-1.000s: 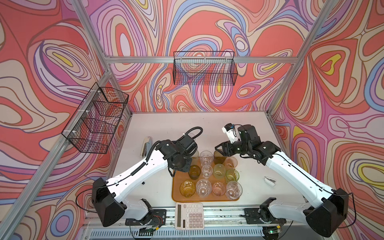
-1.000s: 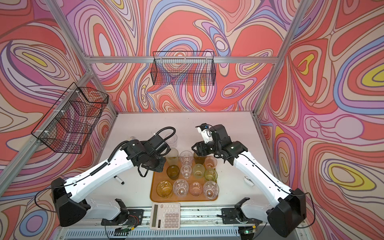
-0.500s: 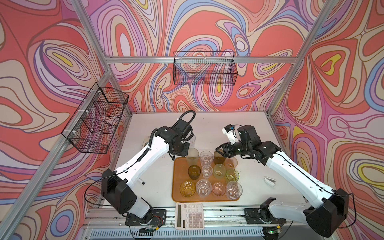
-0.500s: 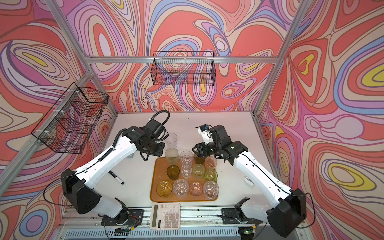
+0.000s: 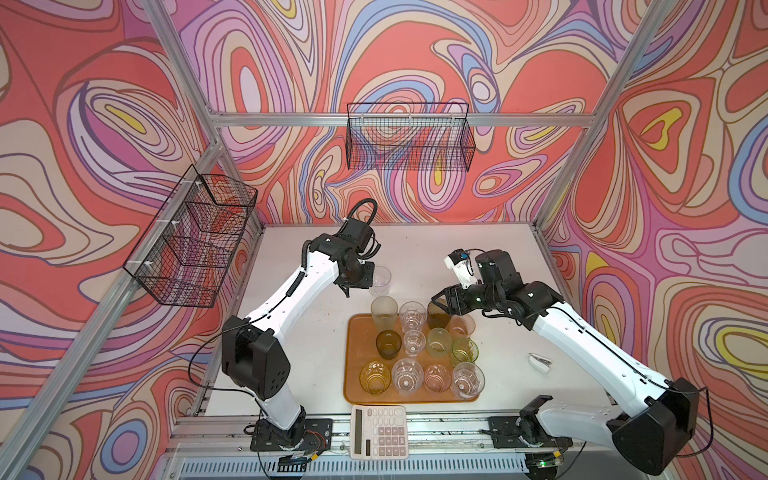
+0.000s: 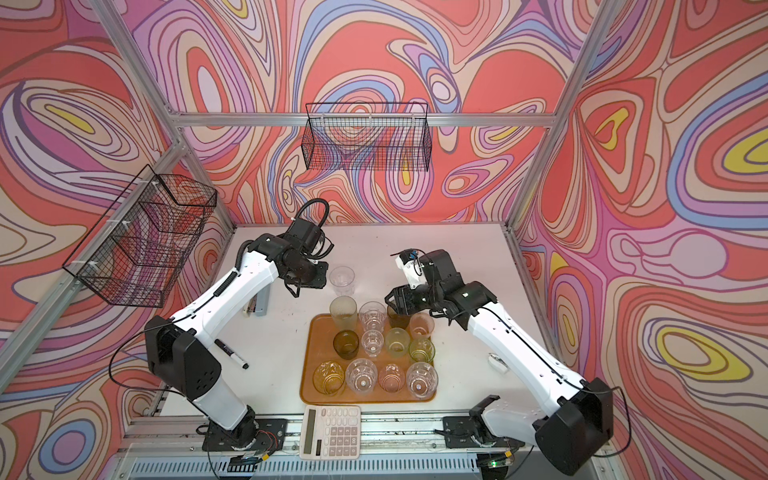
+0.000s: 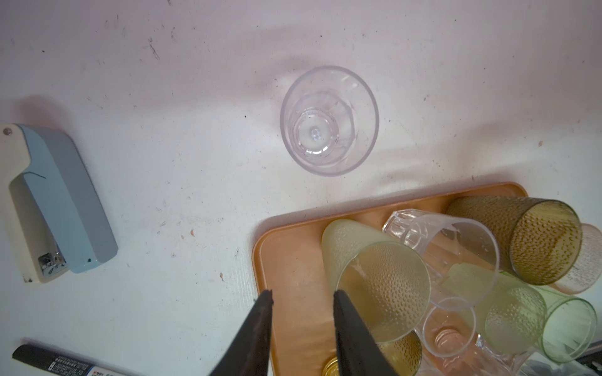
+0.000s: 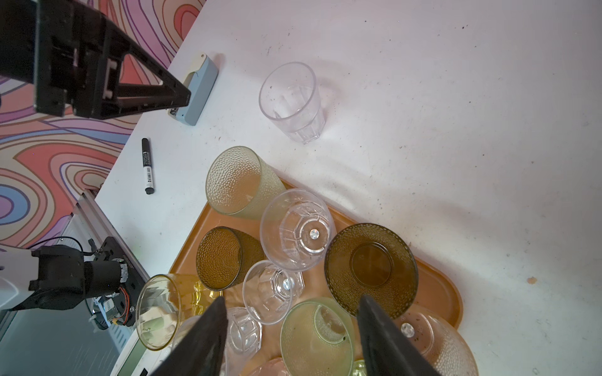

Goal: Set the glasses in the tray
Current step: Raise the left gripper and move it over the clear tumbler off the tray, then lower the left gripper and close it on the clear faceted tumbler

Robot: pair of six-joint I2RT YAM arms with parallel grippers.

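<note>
The orange-brown tray [image 5: 352,376] lies near the table's front and holds several glasses: clear, amber, olive-brown, pale green and pink. A tall pale glass [image 5: 384,315] stands in its far left corner. One clear faceted glass [image 5: 380,280] stands upright on the bare table just behind the tray, also in the left wrist view [image 7: 329,120]. My left gripper [image 7: 302,294] hangs open and empty beside this glass, above the tray's far left edge. My right gripper [image 8: 293,299] is open with nothing between its fingers, hovering over the glasses at the tray's far right [image 5: 441,301].
A white calculator [image 5: 378,430] lies against the tray's front edge. A blue stapler [image 7: 55,201] and a black marker [image 6: 230,354] lie left of the tray. A small white object [image 5: 539,361] lies to its right. Wire baskets [image 5: 409,139] hang on the walls.
My left arm has drawn back from the tray's far left corner toward the clear glass behind it, its jaws widening slightly. The right arm has not moved.
</note>
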